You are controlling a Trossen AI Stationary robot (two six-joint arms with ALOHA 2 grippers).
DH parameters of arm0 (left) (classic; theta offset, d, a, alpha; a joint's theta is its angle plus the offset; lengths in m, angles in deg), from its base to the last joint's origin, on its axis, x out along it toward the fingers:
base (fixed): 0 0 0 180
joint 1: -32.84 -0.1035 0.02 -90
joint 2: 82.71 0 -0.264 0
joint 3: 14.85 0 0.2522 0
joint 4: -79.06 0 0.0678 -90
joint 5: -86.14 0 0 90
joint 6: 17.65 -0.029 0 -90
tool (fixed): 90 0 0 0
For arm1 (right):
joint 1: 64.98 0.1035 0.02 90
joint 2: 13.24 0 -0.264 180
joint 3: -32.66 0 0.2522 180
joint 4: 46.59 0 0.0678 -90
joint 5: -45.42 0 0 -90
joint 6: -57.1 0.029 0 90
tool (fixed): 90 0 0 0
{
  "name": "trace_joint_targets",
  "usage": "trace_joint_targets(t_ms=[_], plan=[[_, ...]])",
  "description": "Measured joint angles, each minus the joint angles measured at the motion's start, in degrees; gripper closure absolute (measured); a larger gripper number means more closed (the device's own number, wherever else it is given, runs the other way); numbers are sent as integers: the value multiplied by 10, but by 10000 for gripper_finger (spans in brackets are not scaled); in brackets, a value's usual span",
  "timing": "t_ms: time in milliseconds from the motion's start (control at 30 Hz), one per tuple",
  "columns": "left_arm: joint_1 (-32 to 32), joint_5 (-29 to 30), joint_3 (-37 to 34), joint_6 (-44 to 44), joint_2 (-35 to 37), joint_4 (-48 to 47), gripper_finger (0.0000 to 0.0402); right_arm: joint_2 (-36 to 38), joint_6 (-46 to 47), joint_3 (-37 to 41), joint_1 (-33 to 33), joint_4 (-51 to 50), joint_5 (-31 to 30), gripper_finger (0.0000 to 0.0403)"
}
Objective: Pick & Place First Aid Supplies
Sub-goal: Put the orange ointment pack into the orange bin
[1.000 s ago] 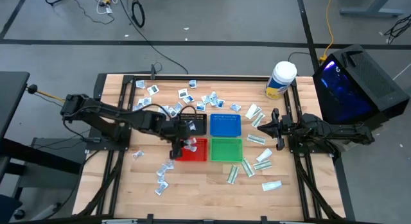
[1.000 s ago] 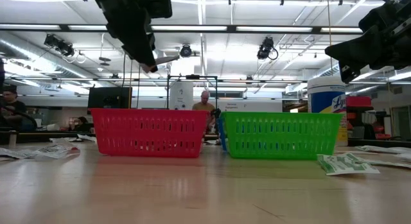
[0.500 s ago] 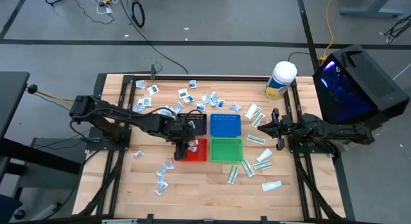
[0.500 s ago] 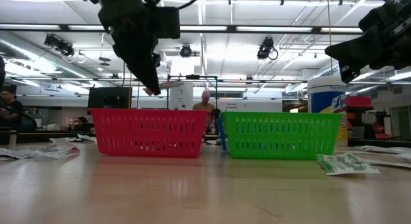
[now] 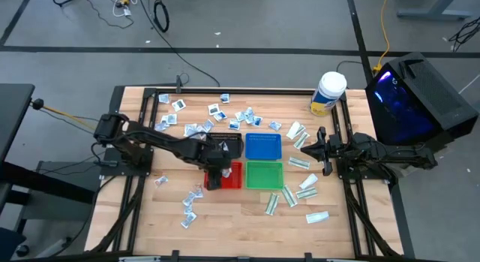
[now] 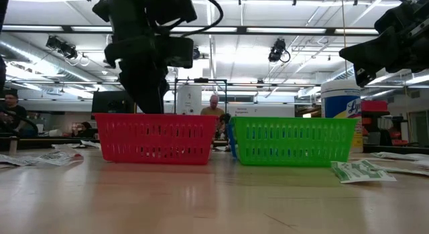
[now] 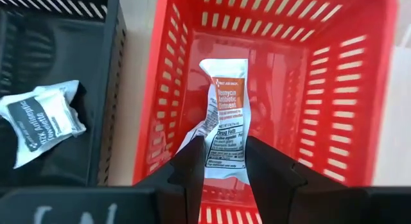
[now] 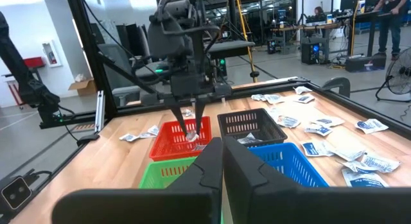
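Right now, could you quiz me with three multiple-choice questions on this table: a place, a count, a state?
1. Where is the left tool?
A. over the red tray
B. beside the jar
C. off the table

2. How many mesh trays stand on the table?
A. two
B. four
C. six

3. What is the left tool doing?
A. gripping a packet
B. hanging empty
C. pushing a tray

Answers:
1 A: the left wrist view looks down into the red tray.
2 B: black, blue, red and green.
3 A: its fingers pinch an orange-and-white packet.
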Motion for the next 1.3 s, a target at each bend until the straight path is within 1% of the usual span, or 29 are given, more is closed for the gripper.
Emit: trace_joint_targets(t_ms=[367, 467, 567, 800, 900, 1033, 1167, 1300], plan=[[0, 0, 0, -1, -8, -1, 284, 0, 0, 0, 0, 0, 0, 385], [0, -4, 0, -3, -8, -1, 277, 0, 0, 0, 0, 0, 0, 385], [1, -7, 0, -5, -8, -1, 246, 0, 0, 0, 0, 0, 0, 385], [1, -35, 0, -14, -8, -2, 130, 0, 0, 0, 0, 0, 0, 385], [3, -39, -1, -14, 1, -8, 97, 0, 0, 0, 0, 0, 0, 385], [10, -34, 12, -14, 29, -35, 80, 0, 0, 0, 0, 0, 0, 385], [23, -17, 28, -14, 59, -75, 79, 0, 0, 0, 0, 0, 0, 385], [49, 0, 51, -13, 82, -131, 79, 0, 0, 0, 0, 0, 0, 385]])
